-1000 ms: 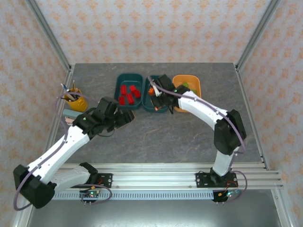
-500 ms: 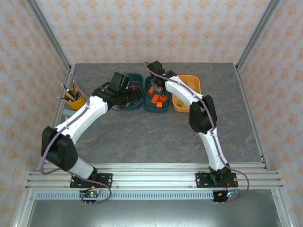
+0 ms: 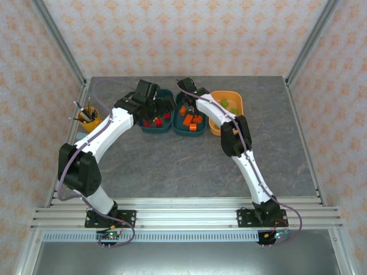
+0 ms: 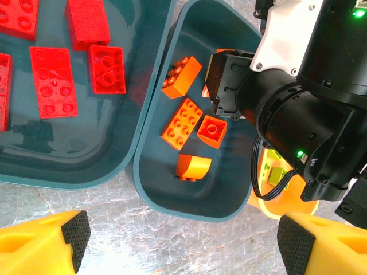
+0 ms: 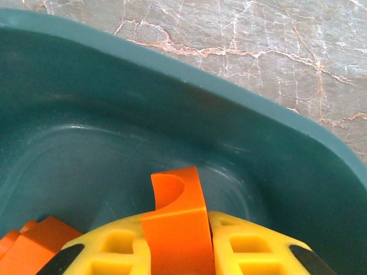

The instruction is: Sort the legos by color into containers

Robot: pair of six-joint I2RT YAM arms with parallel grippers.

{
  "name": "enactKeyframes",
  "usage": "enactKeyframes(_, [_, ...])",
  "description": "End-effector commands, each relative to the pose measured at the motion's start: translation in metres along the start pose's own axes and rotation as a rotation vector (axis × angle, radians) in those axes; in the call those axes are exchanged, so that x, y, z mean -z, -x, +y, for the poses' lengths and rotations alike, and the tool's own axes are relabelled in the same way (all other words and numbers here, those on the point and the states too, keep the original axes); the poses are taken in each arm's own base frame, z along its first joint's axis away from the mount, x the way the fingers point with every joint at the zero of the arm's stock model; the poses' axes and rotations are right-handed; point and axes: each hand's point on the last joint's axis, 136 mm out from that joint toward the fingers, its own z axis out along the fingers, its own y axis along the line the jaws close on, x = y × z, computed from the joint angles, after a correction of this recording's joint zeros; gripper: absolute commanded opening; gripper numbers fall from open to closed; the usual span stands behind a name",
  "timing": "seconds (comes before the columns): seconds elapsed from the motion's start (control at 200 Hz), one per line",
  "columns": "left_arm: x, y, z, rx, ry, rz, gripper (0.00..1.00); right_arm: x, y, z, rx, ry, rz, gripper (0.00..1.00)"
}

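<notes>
My right tool [image 5: 179,252] is clenched on an orange brick [image 5: 172,200] low inside the middle teal tray [image 5: 241,109]. The brick's long axis points past my fingertips toward the tray wall. My left tool [image 4: 180,243] hangs released over the left tray.

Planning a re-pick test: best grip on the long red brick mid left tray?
Probably come straight down and pinch the red brick across its long side walls. It lies flat, studs up, in the left tray, with bare floor along both long sides; the studded top offers no hold.
</notes>
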Motion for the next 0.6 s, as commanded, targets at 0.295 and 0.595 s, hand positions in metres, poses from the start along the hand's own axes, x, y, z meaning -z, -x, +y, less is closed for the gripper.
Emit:
enactKeyframes(0.295, [0.020,0.014,-0.008,-0.032,-0.020,-0.045,0.88,0.049,0.026,-0.017,-0.055,0.005,-0.039,0.45])
enactKeyframes(0.595, [0.047,0.006,0.005,-0.057,0.025,-0.057,0.88,0.161,0.057,-0.048,-0.173,0.056,-0.245,0.47])
